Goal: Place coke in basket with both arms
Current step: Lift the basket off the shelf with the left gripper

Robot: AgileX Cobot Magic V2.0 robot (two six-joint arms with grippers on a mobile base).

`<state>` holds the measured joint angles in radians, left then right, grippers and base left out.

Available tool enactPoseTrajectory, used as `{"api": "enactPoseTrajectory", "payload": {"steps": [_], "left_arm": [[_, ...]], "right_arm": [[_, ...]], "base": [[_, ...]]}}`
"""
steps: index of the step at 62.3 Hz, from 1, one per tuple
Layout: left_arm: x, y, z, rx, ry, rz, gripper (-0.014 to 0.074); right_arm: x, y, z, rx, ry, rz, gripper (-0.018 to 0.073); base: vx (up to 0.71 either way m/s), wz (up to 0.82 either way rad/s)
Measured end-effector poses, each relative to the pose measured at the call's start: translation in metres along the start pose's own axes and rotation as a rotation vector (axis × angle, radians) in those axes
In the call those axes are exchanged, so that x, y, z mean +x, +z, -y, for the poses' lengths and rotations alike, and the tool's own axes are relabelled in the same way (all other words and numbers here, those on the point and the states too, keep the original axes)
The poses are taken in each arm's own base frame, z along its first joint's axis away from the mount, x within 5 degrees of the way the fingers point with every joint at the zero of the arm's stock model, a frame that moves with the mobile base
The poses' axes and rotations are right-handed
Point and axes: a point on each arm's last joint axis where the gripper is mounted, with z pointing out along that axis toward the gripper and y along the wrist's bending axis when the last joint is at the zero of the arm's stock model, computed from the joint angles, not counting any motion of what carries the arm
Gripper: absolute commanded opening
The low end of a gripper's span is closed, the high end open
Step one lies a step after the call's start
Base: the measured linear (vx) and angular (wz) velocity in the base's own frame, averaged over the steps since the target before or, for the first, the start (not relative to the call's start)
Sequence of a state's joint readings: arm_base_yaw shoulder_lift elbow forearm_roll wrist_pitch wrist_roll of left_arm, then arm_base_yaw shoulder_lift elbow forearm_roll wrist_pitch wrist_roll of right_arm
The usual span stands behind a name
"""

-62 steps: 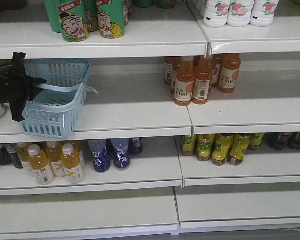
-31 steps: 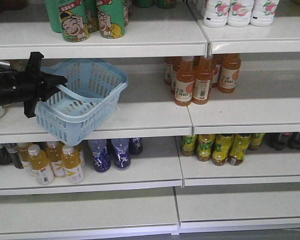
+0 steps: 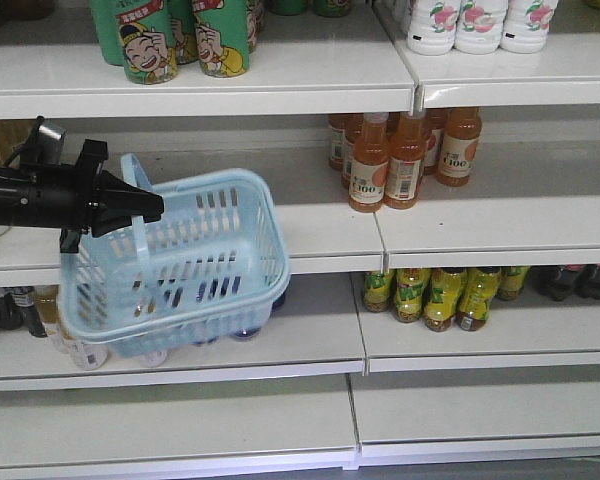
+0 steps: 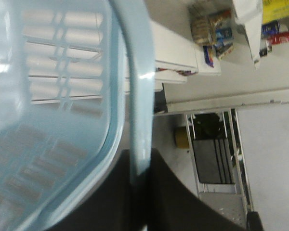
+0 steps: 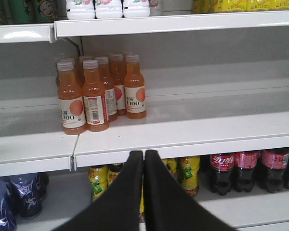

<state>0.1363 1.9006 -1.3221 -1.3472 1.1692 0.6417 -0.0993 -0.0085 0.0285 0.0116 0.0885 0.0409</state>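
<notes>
The pale blue basket (image 3: pixel 195 270) hangs tilted in front of the shelves, clear of them. My left gripper (image 3: pixel 152 206) is shut on its flat handle (image 3: pixel 140 245). The left wrist view shows that handle (image 4: pixel 137 96) running between the two black jaws of the left gripper (image 4: pixel 140 179), with the basket's slotted wall (image 4: pixel 53 96) to the left. My right gripper (image 5: pixel 143 154) is shut with nothing in it, in front of a shelf edge. The coke (image 5: pixel 222 172) bottles, with red labels, stand on the lower shelf to the right of and below the right gripper.
Orange-brown juice bottles (image 3: pixel 400 160) stand on the middle shelf (image 3: pixel 280 230). Yellow-labelled bottles (image 3: pixel 440 295) sit below them. Green cans (image 3: pixel 180 40) and white bottles (image 3: pixel 480 25) fill the top shelf. Dark blue bottles (image 5: pixel 12 199) and yellow drinks are behind the basket.
The left arm has moved right with the basket. The basket has come off the middle shelf, swung down and now hangs in front of the lower shelf.
</notes>
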Motion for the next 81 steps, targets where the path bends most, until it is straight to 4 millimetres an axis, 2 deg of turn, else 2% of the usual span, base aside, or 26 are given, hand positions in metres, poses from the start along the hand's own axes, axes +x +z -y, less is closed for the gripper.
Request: {"api": "enactPoseTrajectory", "payload": {"steps": [13, 29, 56, 81], "left_arm": [[0.019, 0.001, 0.016, -0.116, 0.149, -0.135, -0.0006], [0.043, 0.021, 0.042, -0.168, 0.290, -0.261, -0.0006], [0.079, 0.062, 0.071, -0.127, 0.315, -0.400, -0.0006], [0.090, 0.077, 0.080, -0.124, 0.291, -0.415, -0.0006]], "right_arm": [[0.000, 0.000, 0.000, 0.000, 0.000, 0.000, -0.0010], [0.000, 0.000, 0.000, 0.000, 0.000, 0.000, -0.0010], [0.000, 0.000, 0.000, 0.000, 0.000, 0.000, -0.0010], [0.000, 0.000, 0.000, 0.000, 0.000, 0.000, -0.0010]], "base": [[0.00, 0.00], [0.00, 0.00], [0.00, 0.00], [0.00, 0.00]]}}
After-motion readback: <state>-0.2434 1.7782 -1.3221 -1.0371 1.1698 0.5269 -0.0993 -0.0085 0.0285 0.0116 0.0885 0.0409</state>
